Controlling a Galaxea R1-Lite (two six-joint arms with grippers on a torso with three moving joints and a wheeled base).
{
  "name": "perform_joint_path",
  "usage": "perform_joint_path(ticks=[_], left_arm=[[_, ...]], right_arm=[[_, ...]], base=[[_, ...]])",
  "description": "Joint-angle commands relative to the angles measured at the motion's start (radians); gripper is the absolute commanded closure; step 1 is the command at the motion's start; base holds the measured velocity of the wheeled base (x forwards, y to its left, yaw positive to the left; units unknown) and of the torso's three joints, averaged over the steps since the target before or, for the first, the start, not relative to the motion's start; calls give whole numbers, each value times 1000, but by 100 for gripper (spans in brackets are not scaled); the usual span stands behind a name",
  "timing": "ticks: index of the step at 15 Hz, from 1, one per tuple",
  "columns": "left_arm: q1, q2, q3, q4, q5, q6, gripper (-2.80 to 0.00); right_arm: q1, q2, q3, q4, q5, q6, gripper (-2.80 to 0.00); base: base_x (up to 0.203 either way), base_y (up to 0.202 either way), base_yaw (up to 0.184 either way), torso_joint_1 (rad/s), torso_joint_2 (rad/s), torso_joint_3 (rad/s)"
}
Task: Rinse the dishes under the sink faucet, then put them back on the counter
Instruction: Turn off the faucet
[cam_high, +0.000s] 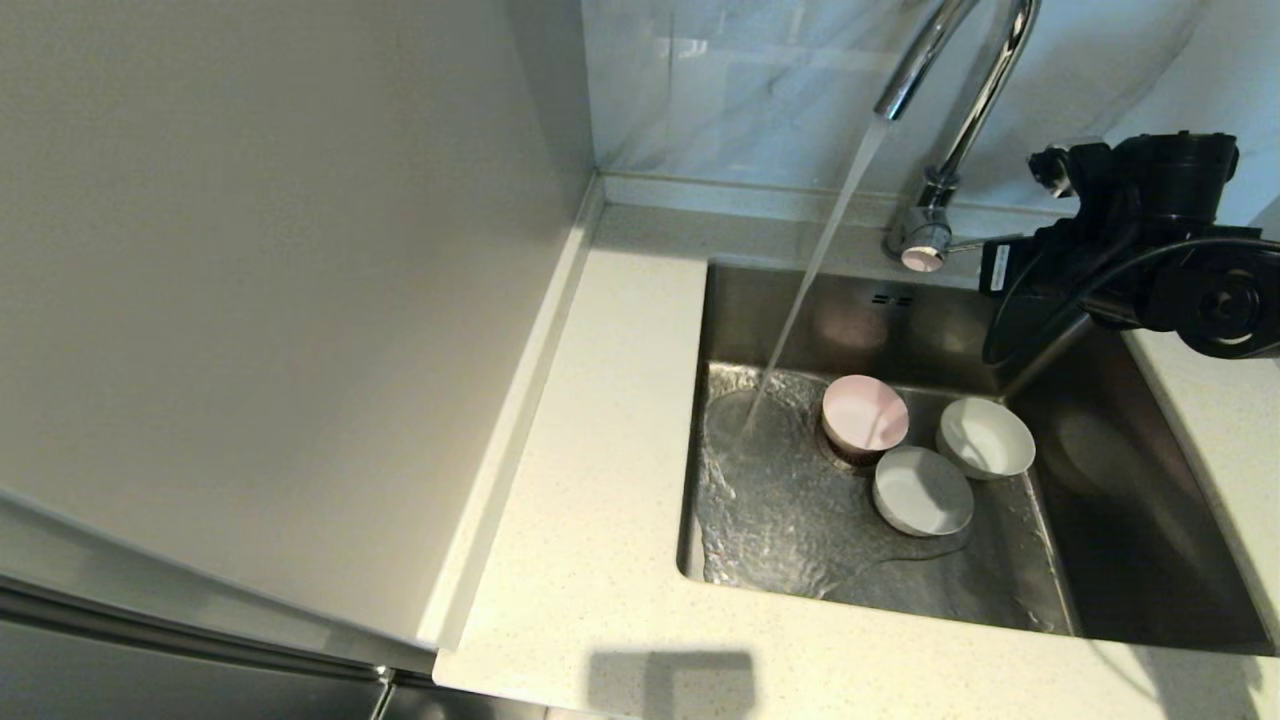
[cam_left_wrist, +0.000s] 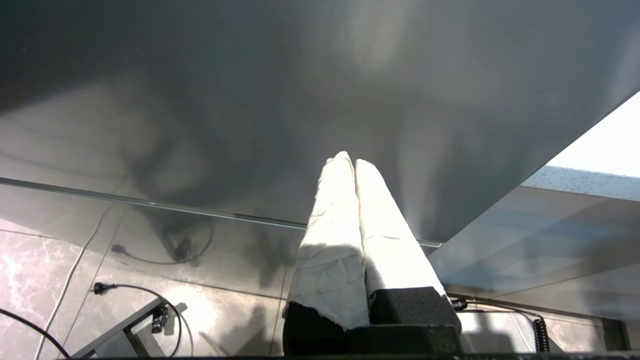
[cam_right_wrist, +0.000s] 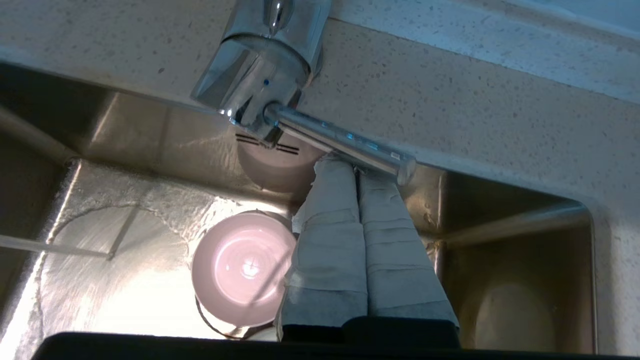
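Note:
Water runs from the chrome faucet (cam_high: 960, 120) onto the sink (cam_high: 1130, 520) floor, left of the bowls. Three bowls stand upright in the basin: the pale pink bowl (cam_high: 865, 415) over the drain, the white bowl (cam_high: 985, 437) to its right, the grey-white bowl (cam_high: 922, 490) in front. My right arm (cam_high: 1150, 250) reaches over the sink's back right corner. In the right wrist view the right gripper (cam_right_wrist: 356, 167) is shut, its tips against the thin lever (cam_right_wrist: 340, 140), with the pink bowl (cam_right_wrist: 242, 267) below. The left gripper (cam_left_wrist: 350, 161) is shut and empty, parked low.
The speckled counter (cam_high: 600, 480) wraps the sink's left and front, with a raised back edge. A smooth beige-grey side panel (cam_high: 300, 300) stands at the left; the left gripper points at it (cam_left_wrist: 300, 100). Cables lie on the tiled floor (cam_left_wrist: 130, 290) beneath.

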Motion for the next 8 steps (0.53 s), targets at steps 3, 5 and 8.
perform_joint_path(ticks=[3,5,8], left_arm=[[0,-3,0,-1,0,-1,0],[0,-3,0,-1,0,0,0],[0,-3,0,-1,0,0,0]], right_arm=[[0,56,-90,-3,1,0,0],[0,71,-128,12,1,1,0],[-1,74,-151,55,0,4,0]], base=[[0,0,0,0,0,0],[0,0,0,0,0,0],[0,0,0,0,0,0]])
